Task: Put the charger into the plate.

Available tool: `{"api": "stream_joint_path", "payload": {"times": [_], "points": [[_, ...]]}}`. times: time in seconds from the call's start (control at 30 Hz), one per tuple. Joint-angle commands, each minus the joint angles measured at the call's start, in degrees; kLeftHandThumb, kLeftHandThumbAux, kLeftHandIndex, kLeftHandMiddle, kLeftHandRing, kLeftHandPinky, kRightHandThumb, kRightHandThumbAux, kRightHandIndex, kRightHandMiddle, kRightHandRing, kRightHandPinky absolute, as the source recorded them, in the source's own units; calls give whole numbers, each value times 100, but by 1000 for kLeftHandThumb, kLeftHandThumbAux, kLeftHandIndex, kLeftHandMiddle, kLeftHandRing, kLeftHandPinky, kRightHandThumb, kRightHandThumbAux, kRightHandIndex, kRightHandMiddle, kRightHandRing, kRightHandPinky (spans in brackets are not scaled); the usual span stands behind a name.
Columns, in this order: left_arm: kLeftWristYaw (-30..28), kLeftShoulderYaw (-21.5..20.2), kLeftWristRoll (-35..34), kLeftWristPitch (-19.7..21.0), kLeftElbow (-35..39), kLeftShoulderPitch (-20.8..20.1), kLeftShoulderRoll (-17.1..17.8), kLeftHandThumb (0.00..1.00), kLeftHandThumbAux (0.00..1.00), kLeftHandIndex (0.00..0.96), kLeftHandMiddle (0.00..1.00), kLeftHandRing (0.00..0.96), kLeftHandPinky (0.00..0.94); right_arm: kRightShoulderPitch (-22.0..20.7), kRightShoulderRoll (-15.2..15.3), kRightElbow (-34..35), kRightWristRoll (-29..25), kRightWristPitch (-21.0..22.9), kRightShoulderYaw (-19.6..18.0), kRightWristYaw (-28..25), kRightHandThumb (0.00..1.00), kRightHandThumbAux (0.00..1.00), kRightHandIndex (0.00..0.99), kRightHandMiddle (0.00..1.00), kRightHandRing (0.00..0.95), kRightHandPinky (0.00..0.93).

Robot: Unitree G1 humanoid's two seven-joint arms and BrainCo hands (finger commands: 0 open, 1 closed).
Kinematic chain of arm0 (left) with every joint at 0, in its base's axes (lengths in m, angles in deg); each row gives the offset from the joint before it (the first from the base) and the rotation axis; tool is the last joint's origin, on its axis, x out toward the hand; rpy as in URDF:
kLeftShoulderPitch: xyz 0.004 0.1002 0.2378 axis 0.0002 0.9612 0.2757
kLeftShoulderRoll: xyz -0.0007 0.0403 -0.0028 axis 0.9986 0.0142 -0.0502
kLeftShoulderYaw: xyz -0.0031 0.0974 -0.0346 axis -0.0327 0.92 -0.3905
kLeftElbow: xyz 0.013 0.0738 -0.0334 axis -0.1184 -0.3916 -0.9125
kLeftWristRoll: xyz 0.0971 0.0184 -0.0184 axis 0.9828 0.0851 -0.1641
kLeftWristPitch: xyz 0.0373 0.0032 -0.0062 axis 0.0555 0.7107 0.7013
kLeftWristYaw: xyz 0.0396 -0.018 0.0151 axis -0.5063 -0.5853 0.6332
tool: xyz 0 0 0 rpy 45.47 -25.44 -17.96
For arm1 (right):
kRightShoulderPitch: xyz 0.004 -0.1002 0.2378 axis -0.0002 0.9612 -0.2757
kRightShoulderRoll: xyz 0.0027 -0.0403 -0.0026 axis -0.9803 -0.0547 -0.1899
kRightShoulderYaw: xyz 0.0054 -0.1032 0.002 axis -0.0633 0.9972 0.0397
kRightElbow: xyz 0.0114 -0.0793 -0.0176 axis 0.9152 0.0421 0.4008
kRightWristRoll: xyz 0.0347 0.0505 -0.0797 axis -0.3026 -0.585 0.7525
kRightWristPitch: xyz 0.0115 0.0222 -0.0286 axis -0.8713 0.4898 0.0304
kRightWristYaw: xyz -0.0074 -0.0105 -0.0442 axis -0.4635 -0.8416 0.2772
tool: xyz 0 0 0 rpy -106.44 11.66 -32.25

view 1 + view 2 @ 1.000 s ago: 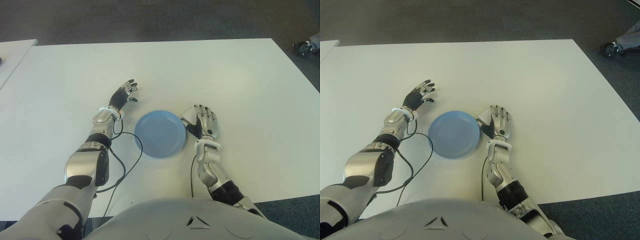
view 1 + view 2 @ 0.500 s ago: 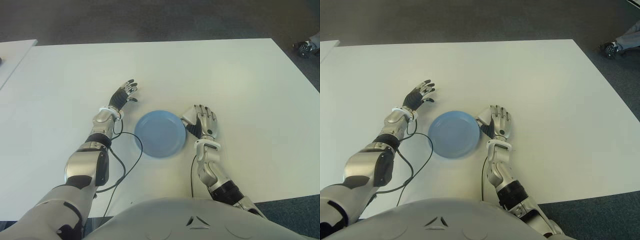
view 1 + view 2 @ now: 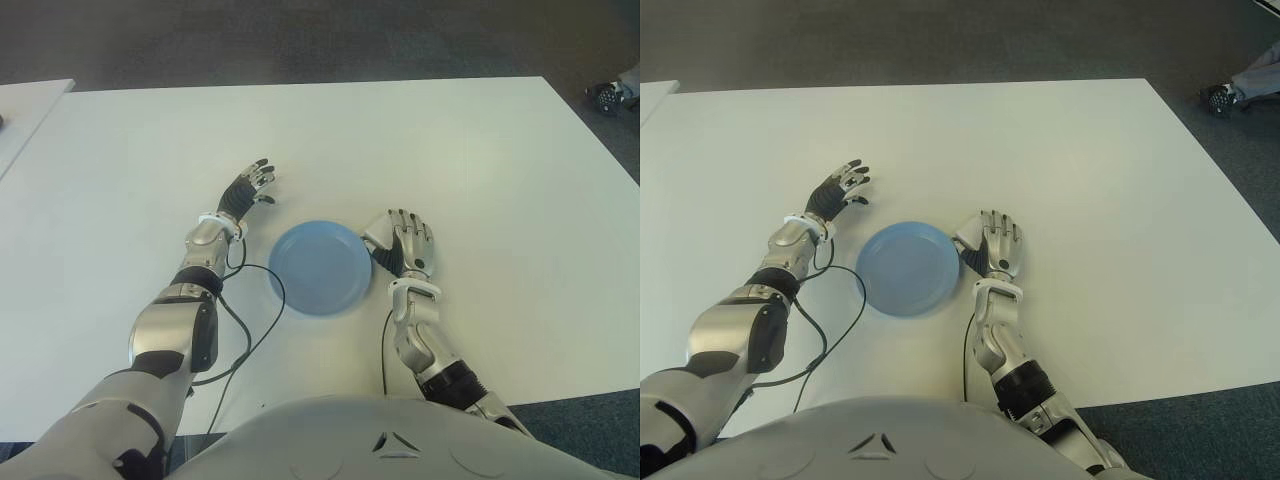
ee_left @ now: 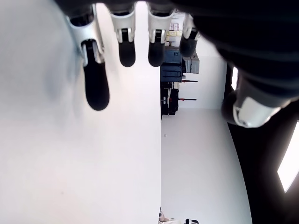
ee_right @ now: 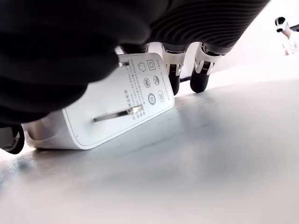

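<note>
The blue plate point(image 3: 320, 268) sits empty on the white table point(image 3: 480, 160), between my two hands. The white charger point(image 5: 117, 107) shows closest in the right wrist view: it lies under my right palm with its metal prongs facing the camera, the thumb on one side and the fingertips point(image 5: 201, 79) beyond it touching the table. My right hand point(image 3: 405, 245) lies flat just right of the plate with its fingers stretched out, not closed around the charger. To the left of the plate is my left hand point(image 3: 250, 190), fingers spread and holding nothing.
A black cable point(image 3: 268, 300) loops from my left arm past the plate's near left rim. A second white table point(image 3: 25, 105) stands at the far left. A person's shoe point(image 3: 610, 95) shows on the floor past the far right corner.
</note>
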Motion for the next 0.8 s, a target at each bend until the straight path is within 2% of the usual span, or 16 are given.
{"api": "stream_joint_path", "payload": {"times": [0.03,0.07,0.13,0.17,0.2,0.23,0.27,0.33,0.4,0.47,0.53,0.8], "points": [[-7,27,37,169,-135,200,-19,0,483,32,109,115,136,244,-54,-410,-236,-15,-27,22,385,305,0,0,1,80],[-12,26,36,168,-136,201,-18,0,483,32,109,115,136,245,-81,-458,-269,-77,-67,172,387,308,0,0,1,91],[-20,24,32,168,-137,202,-18,0,483,31,110,115,135,252,-143,-548,-341,-207,-158,491,422,325,6,49,98,225],[-23,22,31,168,-138,201,-17,0,483,31,110,115,135,251,-176,-599,-378,-274,-204,647,495,347,68,149,221,342],[-26,22,30,168,-139,201,-16,0,483,31,110,115,134,250,-213,-655,-424,-355,-260,822,522,355,90,184,265,384],[-28,21,30,168,-140,200,-15,0,484,31,110,115,134,248,-238,-698,-457,-414,-299,943,618,372,174,299,380,474],[-31,20,28,173,-142,199,-14,0,484,30,110,115,134,240,-278,-788,-553,-522,-392,1114,653,377,204,341,421,506],[-34,17,24,186,-145,197,-14,0,484,30,110,115,134,237,-363,-902,-704,-677,-546,1393,738,399,329,490,546,610],[-34,15,20,198,-149,192,-11,0,485,31,111,115,135,234,-452,-973,-812,-787,-664,1640,785,425,423,570,618,670],[-32,16,17,204,-150,192,-9,0,486,32,113,116,135,221,-516,-1063,-900,-912,-762,1876,822,572,403,546,674,708],[-34,20,12,196,-146,196,-9,0,486,32,114,117,135,198,-558,-1162,-979,-1032,-835,2049,835,622,397,540,703,732],[-29,35,13,187,-142,197,-10,0,485,30,112,115,132,125,-645,-1391,-1350,-1442,-1034,2190,851,675,393,530,777,800]]}}
